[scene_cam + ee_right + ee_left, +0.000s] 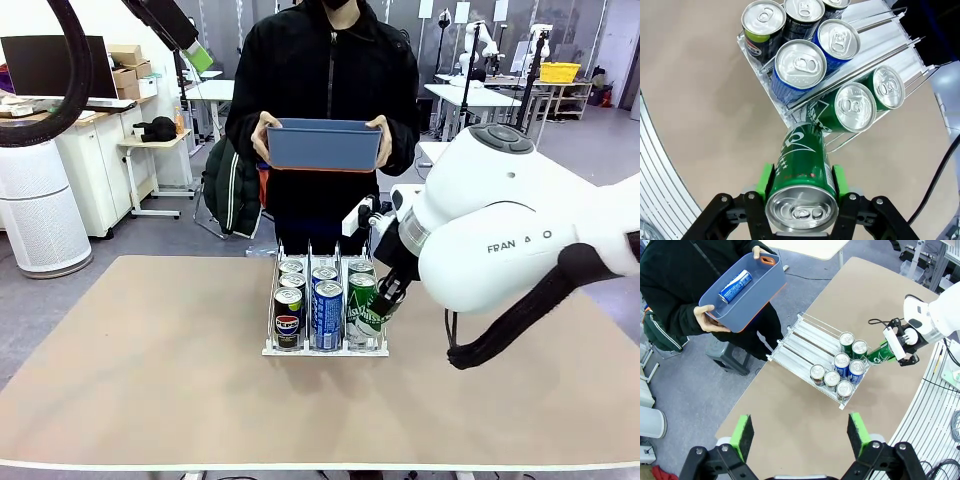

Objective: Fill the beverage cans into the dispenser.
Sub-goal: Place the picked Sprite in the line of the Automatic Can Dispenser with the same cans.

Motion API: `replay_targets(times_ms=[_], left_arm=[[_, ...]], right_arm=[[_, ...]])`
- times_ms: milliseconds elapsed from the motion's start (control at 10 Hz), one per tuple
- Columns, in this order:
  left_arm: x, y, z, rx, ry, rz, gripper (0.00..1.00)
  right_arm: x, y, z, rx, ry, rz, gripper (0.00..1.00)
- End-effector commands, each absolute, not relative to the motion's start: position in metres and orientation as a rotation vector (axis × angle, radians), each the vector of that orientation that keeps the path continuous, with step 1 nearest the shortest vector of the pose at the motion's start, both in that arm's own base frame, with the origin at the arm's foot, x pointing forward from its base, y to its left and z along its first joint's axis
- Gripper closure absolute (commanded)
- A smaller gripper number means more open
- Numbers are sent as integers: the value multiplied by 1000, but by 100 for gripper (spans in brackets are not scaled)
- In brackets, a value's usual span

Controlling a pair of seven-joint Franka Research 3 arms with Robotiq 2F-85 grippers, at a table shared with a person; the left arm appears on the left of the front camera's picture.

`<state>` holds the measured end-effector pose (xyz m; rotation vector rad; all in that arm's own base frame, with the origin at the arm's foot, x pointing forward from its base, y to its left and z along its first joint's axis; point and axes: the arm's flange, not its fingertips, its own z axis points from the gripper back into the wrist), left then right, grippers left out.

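The dispenser stands mid-table with several beverage cans in three lanes: a Pepsi one on the left, a blue one in the middle, green ones on the right. My right gripper is shut on a tilted green can at the rack's front right corner. In the right wrist view that can lies between the pads, its far end at the green lane's front can. My left gripper hangs open high above the table, with nothing between its fingers.
Across the table a person holds a blue bin in both hands. One blue can lies inside the bin. The rear of the dispenser's lanes is bare. Bare tabletop lies left of and in front of the rack.
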<state>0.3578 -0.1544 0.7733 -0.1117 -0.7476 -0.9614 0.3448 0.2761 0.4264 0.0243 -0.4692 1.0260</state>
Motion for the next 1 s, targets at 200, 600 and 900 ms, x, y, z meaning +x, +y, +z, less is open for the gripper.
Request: replay_targets(times_ms=[200,600,900], left_arm=[[358,-154,773,-124,-746,-966,0],[358,-154,773,-124,-746,-966,0],[358,-154,773,-124,-746,-966,0]], right_arm=[[378,285,422,12,-531,1052,42],[392,294,409,-2,-448,1081,42],[400,298,402,1,-409,1076,42]])
